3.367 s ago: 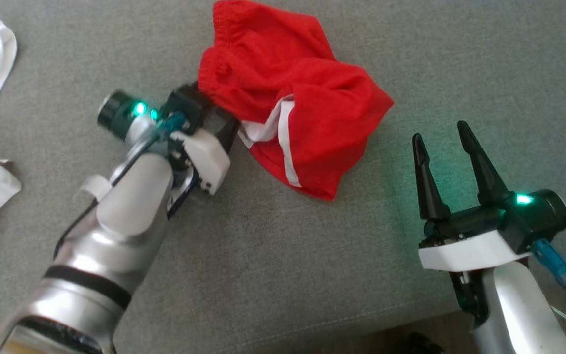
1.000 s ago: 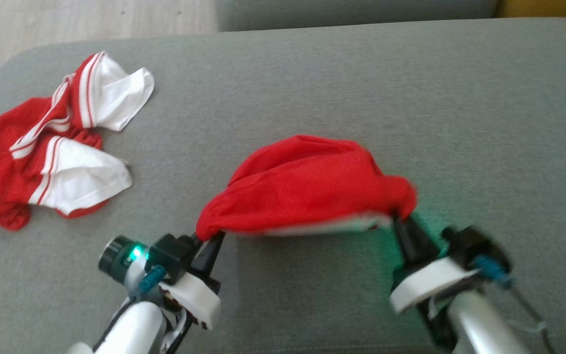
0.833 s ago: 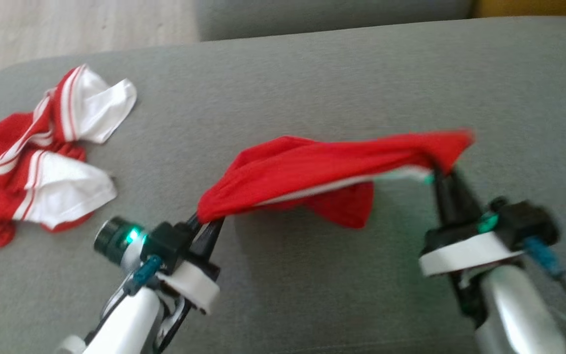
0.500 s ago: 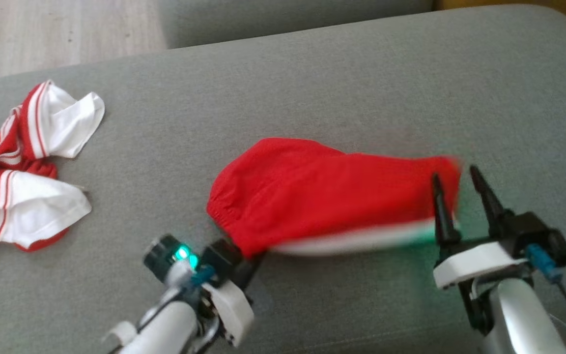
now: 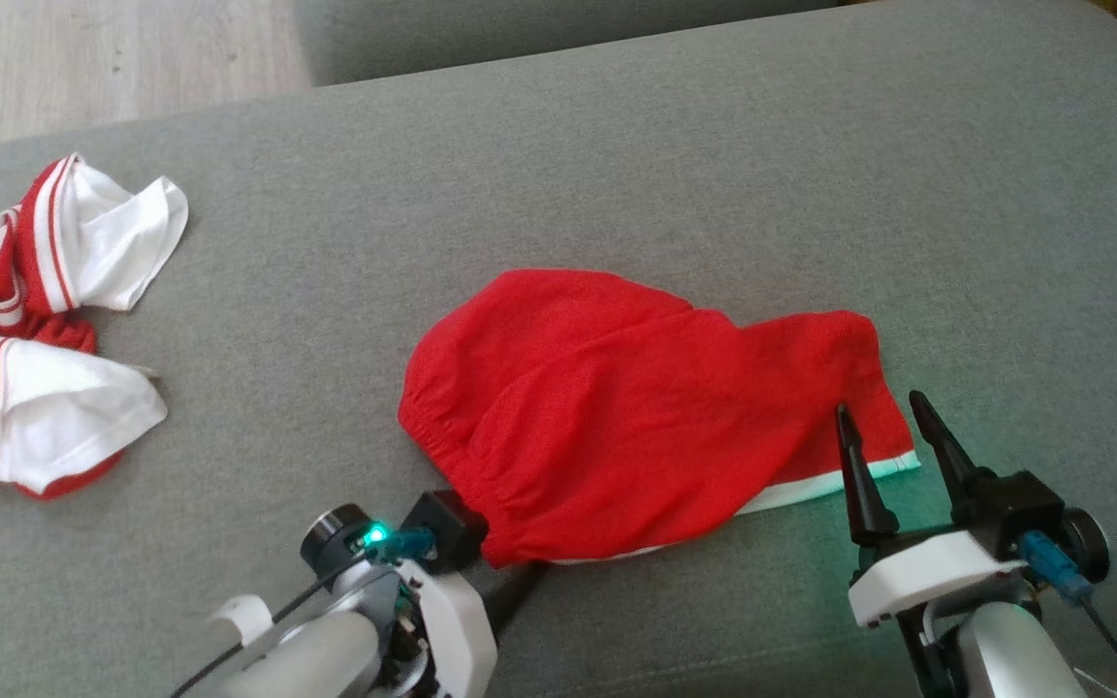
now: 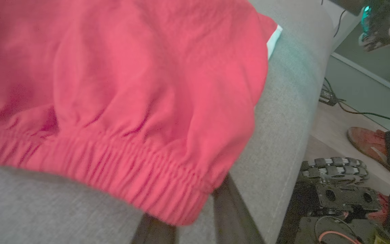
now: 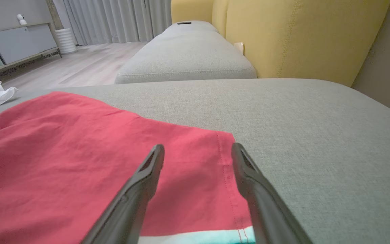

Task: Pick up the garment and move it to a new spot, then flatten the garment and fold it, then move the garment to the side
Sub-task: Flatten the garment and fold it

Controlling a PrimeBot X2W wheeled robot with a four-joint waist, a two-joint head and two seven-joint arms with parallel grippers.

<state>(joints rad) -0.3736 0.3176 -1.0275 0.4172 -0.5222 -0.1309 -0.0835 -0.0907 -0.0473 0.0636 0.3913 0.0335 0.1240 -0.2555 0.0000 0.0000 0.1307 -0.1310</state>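
A: Location of the soft red cloth shorts [image 5: 636, 417]?
B: Spread on the grey fabric sofa cushion [image 5: 714, 145], centre-near; light, limp, prone to bunching.
A: Pincer state?
B: The right pincer [image 5: 878, 407] stands apart over the white-edged hem [image 5: 811, 490]; the left pincer [image 5: 518, 586] sits at the gathered elastic waistband [image 6: 113, 169], near-left; clamped or not, cannot tell.
A: Hold where?
B: Waistband corners and hem seam; thickest, probably least slip.
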